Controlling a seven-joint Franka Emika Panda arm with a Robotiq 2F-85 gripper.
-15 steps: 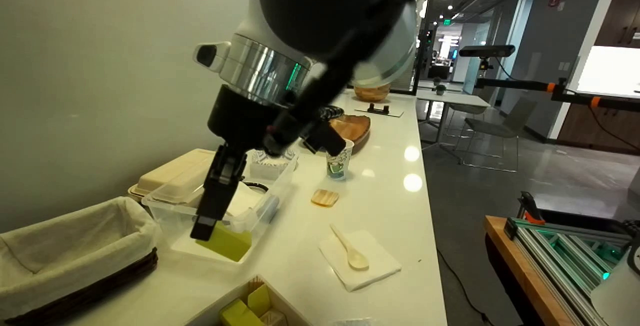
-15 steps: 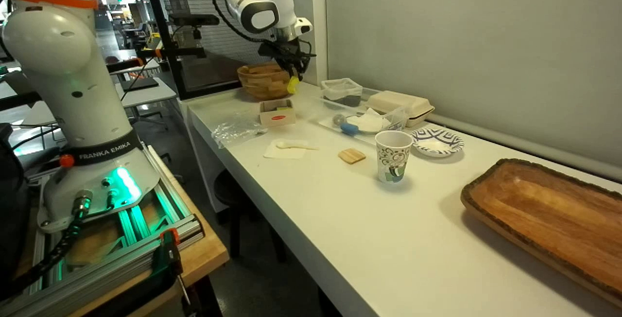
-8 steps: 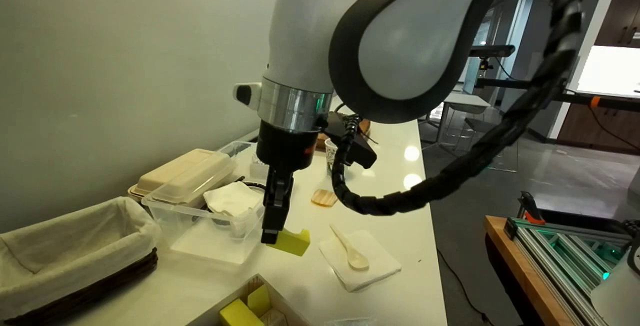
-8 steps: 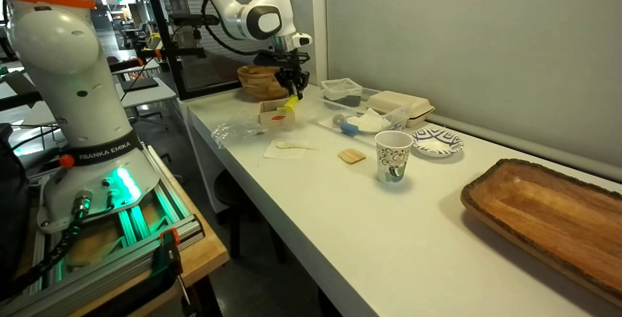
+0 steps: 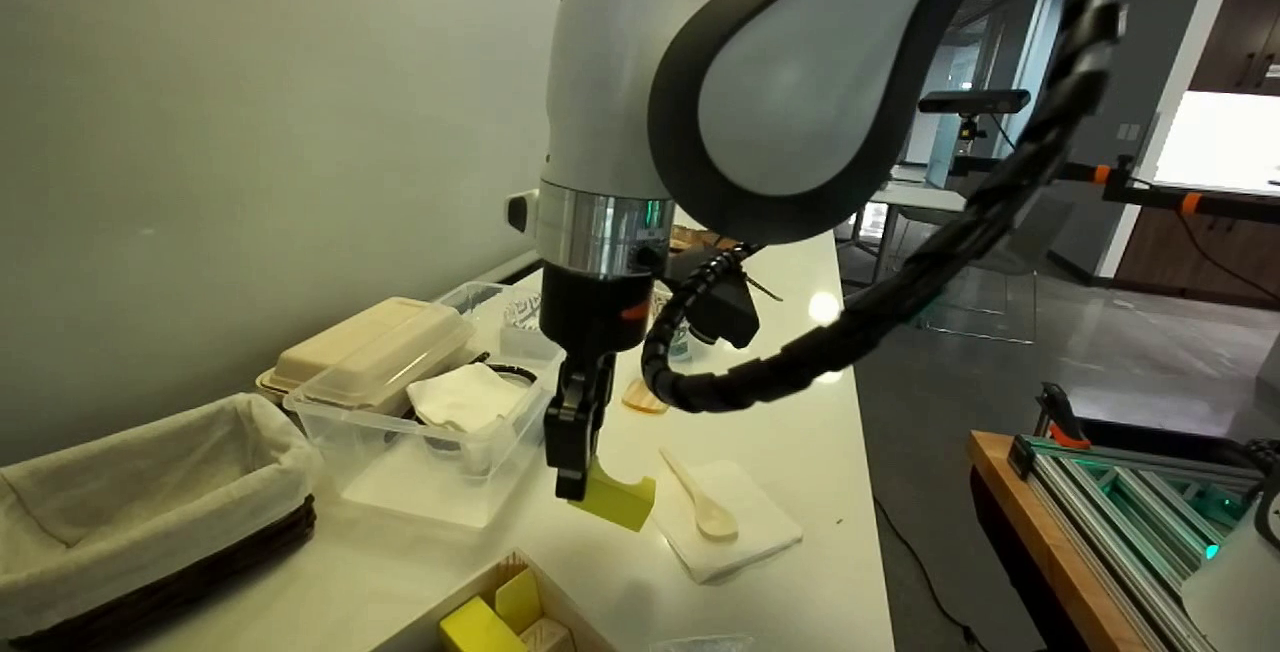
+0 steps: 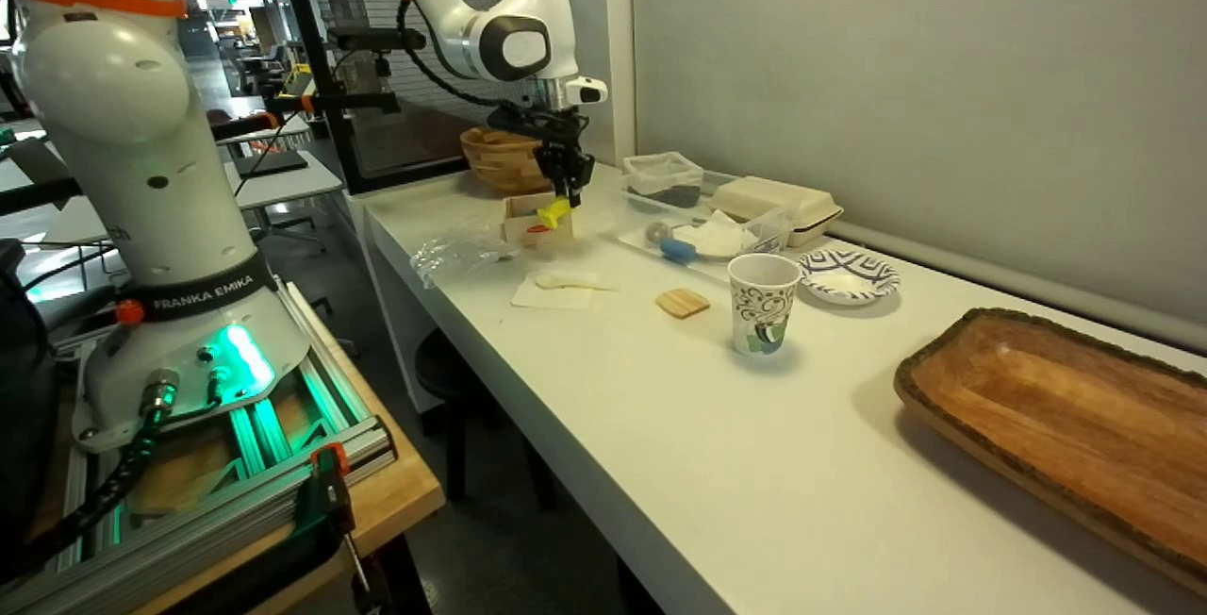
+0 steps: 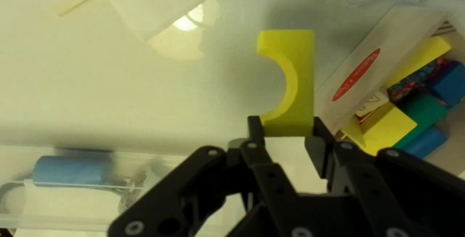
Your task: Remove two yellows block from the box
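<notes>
Over white counter [image 6: 660, 407], nr cardboard box [image 7: 390, 39]: yellow arch block [image 7: 303, 77] aloft.
Gripper [image 7: 288, 127] at blk width, clamped on one end; addl yellow blks [image 7: 390, 129] in box.

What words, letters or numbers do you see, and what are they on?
"FRANKA EMIKA": on the black band around the robot's base.
Red oval label on the box: too blurred to read.
Cream block in the box: perhaps a letter, can't tell which.
Tiny letters on the arm: too small.
</notes>
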